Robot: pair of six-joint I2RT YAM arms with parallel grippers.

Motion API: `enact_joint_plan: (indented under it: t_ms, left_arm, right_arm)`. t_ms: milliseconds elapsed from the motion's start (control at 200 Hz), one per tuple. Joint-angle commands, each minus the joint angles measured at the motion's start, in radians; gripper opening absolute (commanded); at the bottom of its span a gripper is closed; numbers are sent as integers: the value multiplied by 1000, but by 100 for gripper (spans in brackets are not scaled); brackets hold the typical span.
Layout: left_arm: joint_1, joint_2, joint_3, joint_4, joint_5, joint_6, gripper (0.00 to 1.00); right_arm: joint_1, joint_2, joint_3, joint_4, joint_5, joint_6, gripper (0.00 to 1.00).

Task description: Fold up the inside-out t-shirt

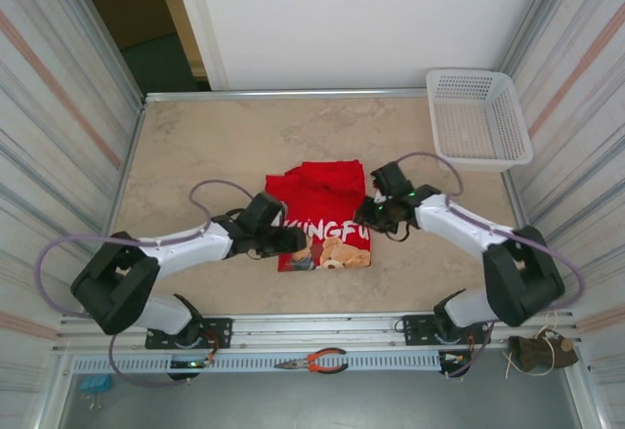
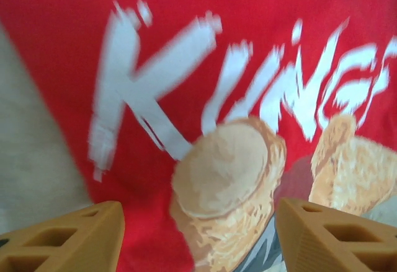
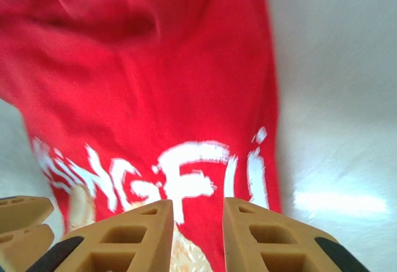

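Both jaws stand released above the t-shirt (image 1: 327, 187), its print (image 2: 248, 92) blurred and cut off

The shirt (image 1: 322, 185) is soft matt cloth. The bench (image 1: 215, 146) looks smooth and stone-like; the basket (image 1: 479, 121) is white plastic mesh.

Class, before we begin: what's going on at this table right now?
Two robot arms are working on a red t-shirt, which lies as a compact folded bundle on the table, its white lettering and bear print facing up. The left gripper is at the shirt's left edge, jaws wide open, holding nothing. The right gripper is at the right edge, jaws only narrowly apart; whether it pinches cloth is unclear. A white basket stands in the far right corner.
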Motion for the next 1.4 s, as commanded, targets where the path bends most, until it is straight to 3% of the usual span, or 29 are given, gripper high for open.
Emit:
enact_joint_plan:
  t_ms: [0, 50, 110, 286, 451, 551, 636, 686, 1097, 1112, 1167, 1197, 1393]
  left_arm:
    - [85, 7, 179, -108, -59, 98, 67]
    - [124, 48, 247, -116, -33, 125, 67]
    - [155, 103, 319, -119, -21, 152, 67]
    - [186, 235, 436, -122, -3, 183, 67]
    - [188, 249, 427, -96, -7, 164, 67]
    - [194, 238, 414, -86, -14, 156, 67]
    - [204, 234, 411, -84, -14, 157, 67]
    - [209, 235, 410, -80, -8, 157, 67]
    - [220, 261, 416, -51, 7, 162, 67]
    - [220, 264, 418, -51, 8, 164, 67]
    - [220, 272, 427, -48, 17, 165, 67]
    - [220, 275, 433, -48, 25, 164, 67]
    - [211, 262, 441, -6, 93, 150, 66]
  right_arm:
    - [-92, 4, 108, -79, -23, -79, 40]
    - [-104, 46, 157, -88, -23, -92, 52]
    - [-104, 108, 206, -84, -30, -102, 58]
    - [-98, 281, 295, -52, -65, -79, 60]
    - [-61, 321, 286, -17, -68, -46, 60]
    - [-49, 351, 288, 3, -81, -36, 50]
    - [-52, 380, 309, 13, -94, -28, 15]
    - [-61, 403, 337, 18, -101, -24, 0]
    - [-141, 642, 670, 55, -189, 36, 0]
    - [-142, 652, 675, 57, -187, 37, 4]
    - [-150, 673, 682, 58, -166, 30, 39]
    - [-155, 667, 676, 58, -161, 26, 49]
    - [-147, 502, 531, 97, -160, 3, 49]
